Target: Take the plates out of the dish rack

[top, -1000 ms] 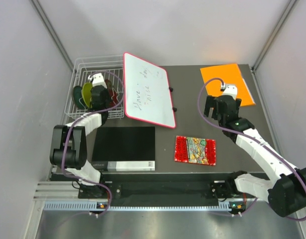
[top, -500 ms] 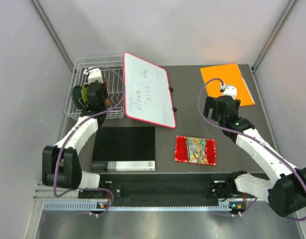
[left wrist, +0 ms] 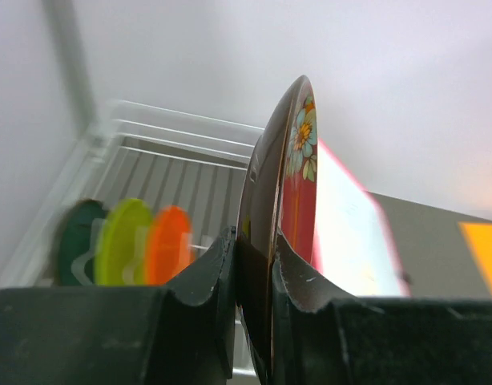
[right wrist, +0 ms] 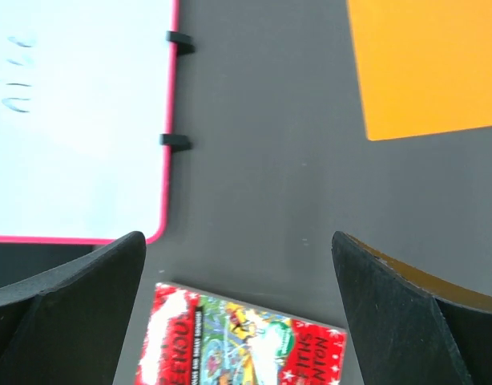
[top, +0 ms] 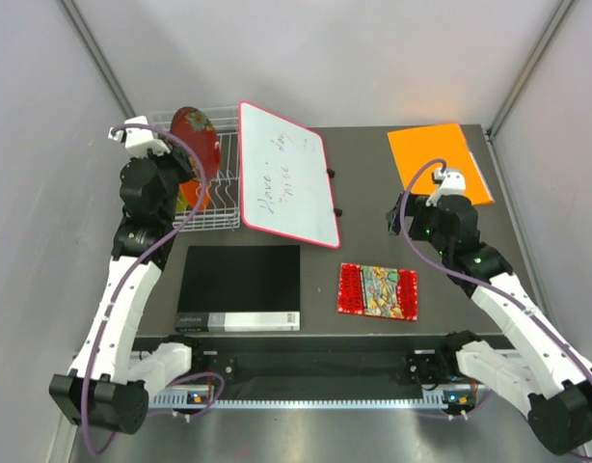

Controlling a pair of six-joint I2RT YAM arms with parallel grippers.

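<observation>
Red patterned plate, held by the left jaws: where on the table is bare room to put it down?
Widest bare patch: between the whiteboard and the orange sheet, behind the red mat. A narrower gap lies between the black box and that mat. Crowded: the dish rack corner.

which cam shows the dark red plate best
Left wrist: the dark red patterned plate fills the frame edge-on, clamped in the left end effector, with its flower pattern visible. Top external shows it only as a small red oval held above the dish rack. Right wrist does not show it at all.
</observation>
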